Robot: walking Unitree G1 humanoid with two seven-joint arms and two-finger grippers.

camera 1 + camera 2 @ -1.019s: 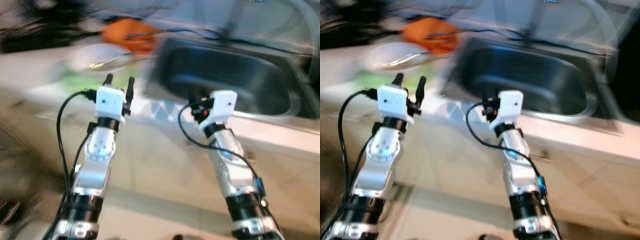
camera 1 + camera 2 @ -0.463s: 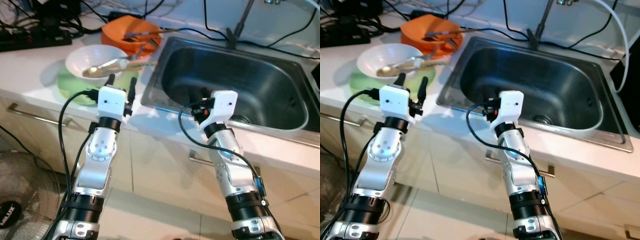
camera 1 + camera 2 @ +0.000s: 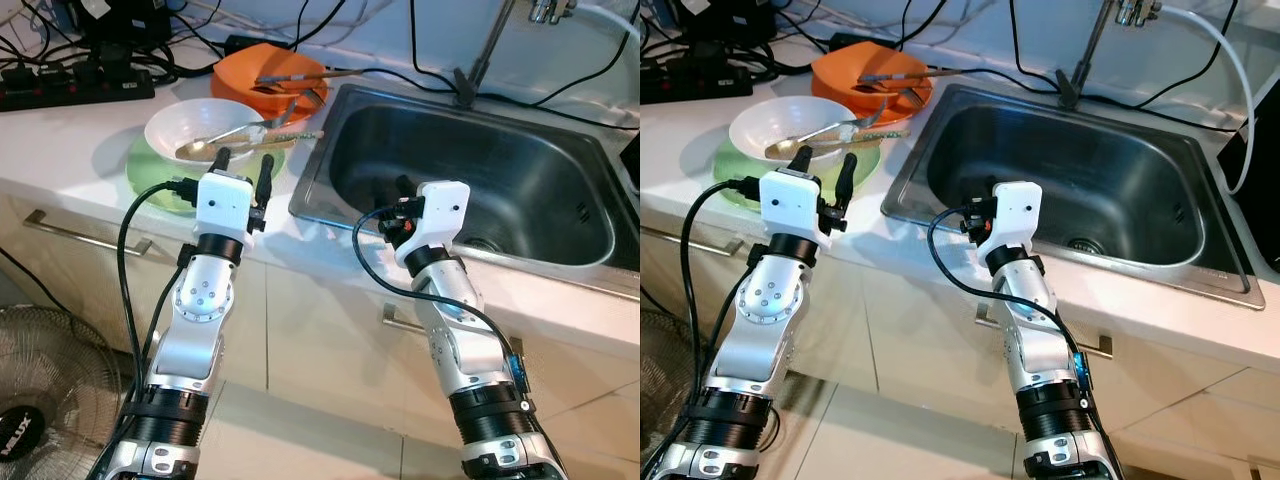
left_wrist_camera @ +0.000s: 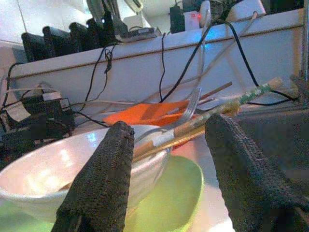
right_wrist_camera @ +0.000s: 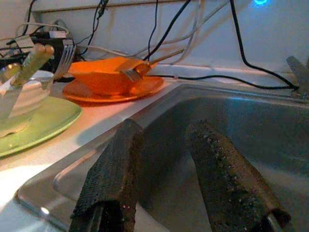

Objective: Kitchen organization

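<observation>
Your left gripper (image 3: 242, 164), jaws released, faced the white ceramic bowl (image 3: 205, 130) near the surface's front edge beside the steel sink (image 3: 470, 180); right gripper (image 5: 164, 169) likewise released. Bowl likely rigid, slippery, breakable: grip its rim.

White countertop (image 3: 70, 130) carries green plate (image 3: 150, 175), orange plate (image 3: 235, 85), apparently a power strip (image 3: 60, 90).

White countertop (image 3: 70, 140) running left to right, with a stainless steel sink (image 3: 470, 180) set into it on the right. Pale cabinet fronts below carry metal bar handles (image 3: 85, 232). Floor of light tiles (image 3: 300, 440); a black floor fan (image 3: 45, 390) stands near left. A black power strip (image 3: 70, 88) and loose cables (image 3: 560, 75) lie along the far wall.
</observation>
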